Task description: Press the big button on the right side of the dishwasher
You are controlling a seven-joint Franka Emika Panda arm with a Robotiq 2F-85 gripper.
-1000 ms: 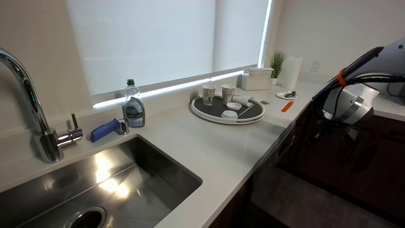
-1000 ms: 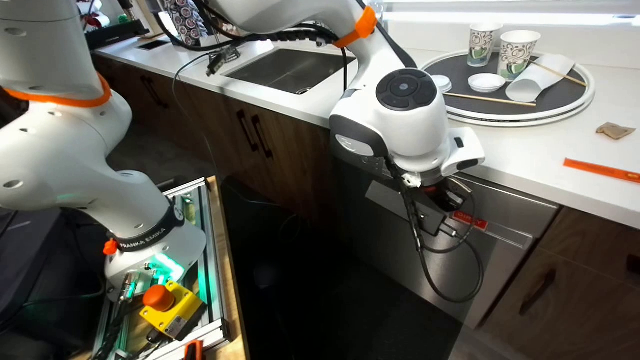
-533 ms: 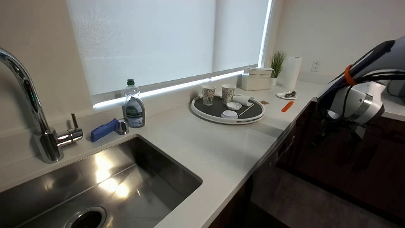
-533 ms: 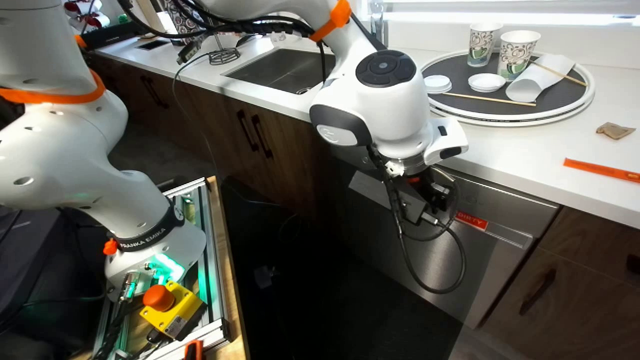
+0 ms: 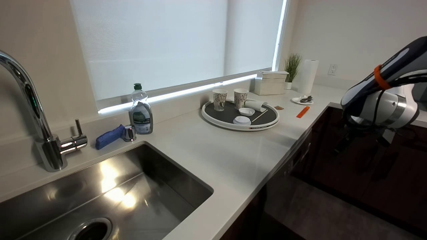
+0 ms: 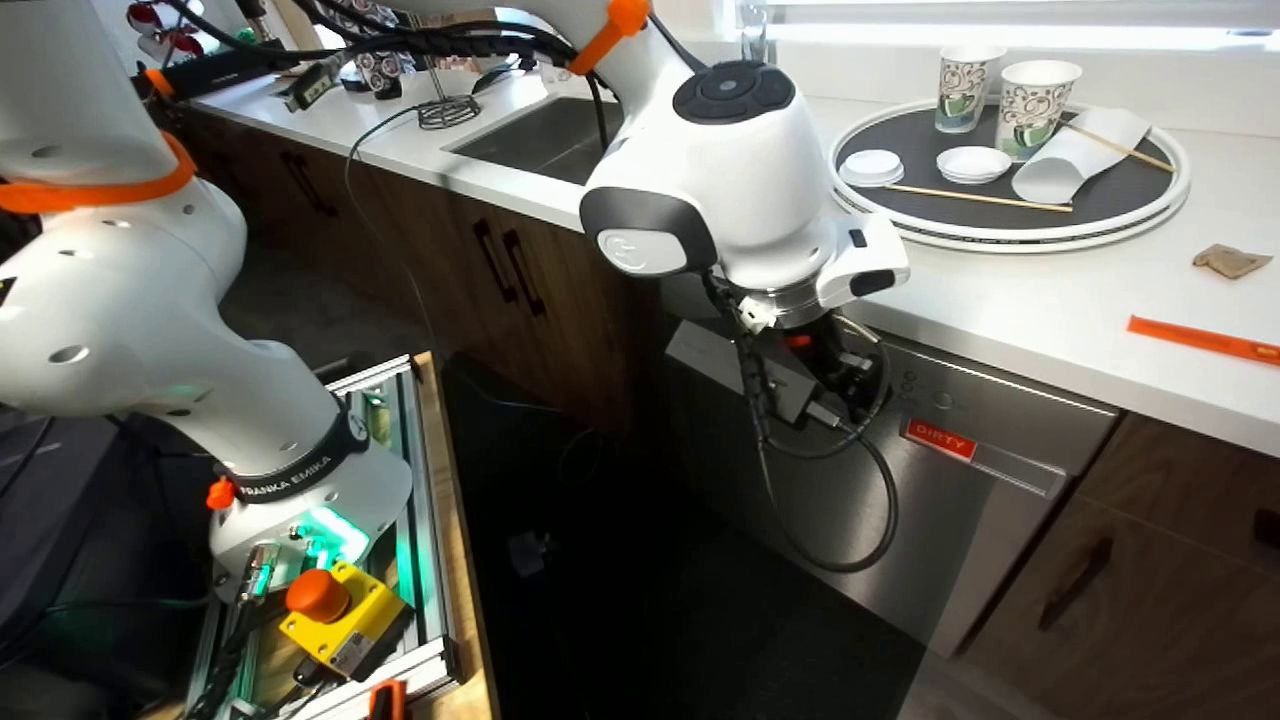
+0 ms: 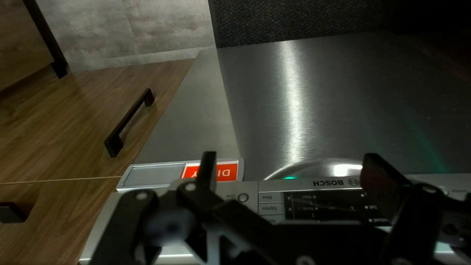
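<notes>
Button [image 7: 243,197], DIRTY sign [image 6: 940,440] below, claw [image 7: 290,156] before dishwasher [image 7: 279,114]

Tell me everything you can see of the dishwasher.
The dishwasher has a brushed, steel-looking front and stands beneath the countertop, beside a wood-look cabinet. It looks closed. The control strip carries the BOSCH name, a dark panel, labels including Express, and a round button. Beneath it, a red sign reading DIRTY sits in a long holder. The gripper, jaws spread, hangs in front of the dishwasher; whether it touches is unclear.
</notes>
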